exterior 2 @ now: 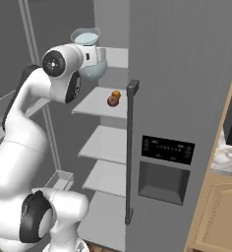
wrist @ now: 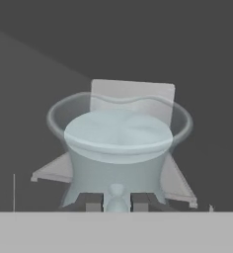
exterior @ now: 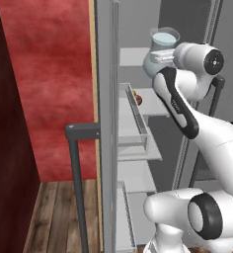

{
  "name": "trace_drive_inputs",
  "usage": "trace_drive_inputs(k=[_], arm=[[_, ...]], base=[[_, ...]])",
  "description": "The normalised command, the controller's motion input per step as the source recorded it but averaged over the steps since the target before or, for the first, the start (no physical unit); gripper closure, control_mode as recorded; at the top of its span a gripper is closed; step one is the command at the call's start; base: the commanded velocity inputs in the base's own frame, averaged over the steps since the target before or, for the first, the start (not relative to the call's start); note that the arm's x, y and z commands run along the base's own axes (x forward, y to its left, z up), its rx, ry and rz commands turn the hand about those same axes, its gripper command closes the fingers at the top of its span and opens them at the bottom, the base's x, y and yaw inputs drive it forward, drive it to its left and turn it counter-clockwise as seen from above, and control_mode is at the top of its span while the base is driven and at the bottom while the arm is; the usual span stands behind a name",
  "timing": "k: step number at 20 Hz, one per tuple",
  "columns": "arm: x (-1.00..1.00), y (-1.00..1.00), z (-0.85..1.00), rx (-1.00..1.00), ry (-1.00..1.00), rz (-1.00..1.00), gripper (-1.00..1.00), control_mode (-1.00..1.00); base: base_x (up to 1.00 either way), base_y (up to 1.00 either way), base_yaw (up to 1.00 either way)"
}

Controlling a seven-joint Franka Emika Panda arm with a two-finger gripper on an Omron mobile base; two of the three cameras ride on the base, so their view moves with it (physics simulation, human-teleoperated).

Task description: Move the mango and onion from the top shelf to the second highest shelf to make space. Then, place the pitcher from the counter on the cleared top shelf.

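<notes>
With the mango (exterior 2: 116,93) and onion (exterior 2: 112,101) already on the second highest shelf (exterior 2: 96,105) mid-frame, the gripper (wrist: 116,201), clamped on the pitcher (wrist: 119,148), holds it in front of the top shelf (exterior 2: 115,56), moving it in and setting it down remaining.

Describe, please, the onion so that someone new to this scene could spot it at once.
Look inside the open fridge, at the second highest shelf, one level below the top shelf in front of which the hand holds the pitcher. Two small round items sit side by side there. The onion is the dark maroon-brown one, beside the orange-yellow mango.
</notes>
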Motion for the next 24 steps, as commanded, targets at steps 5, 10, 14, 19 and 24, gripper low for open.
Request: trace_drive_inputs(k=[5,10,14,19,24], arm=[[0.75,0.00,0.00,0.00,0.00,0.00,1.00,-1.00],[0.73,0.04,0.14,0.00,-0.03,0.00,1.00,-1.00],[0.72,0.11,0.18,0.00,-0.02,0.00,1.00,-1.00],[0.76,0.04,0.12,0.00,0.00,0.00,1.00,-1.00],[0.80,0.00,0.00,0.00,0.00,0.00,1.00,-1.00]], base=[[0.00,0.00,0.00],[0.00,0.00,0.00],[0.00,0.00,0.00],[0.00,0.00,0.00],[0.00,0.00,0.00]])
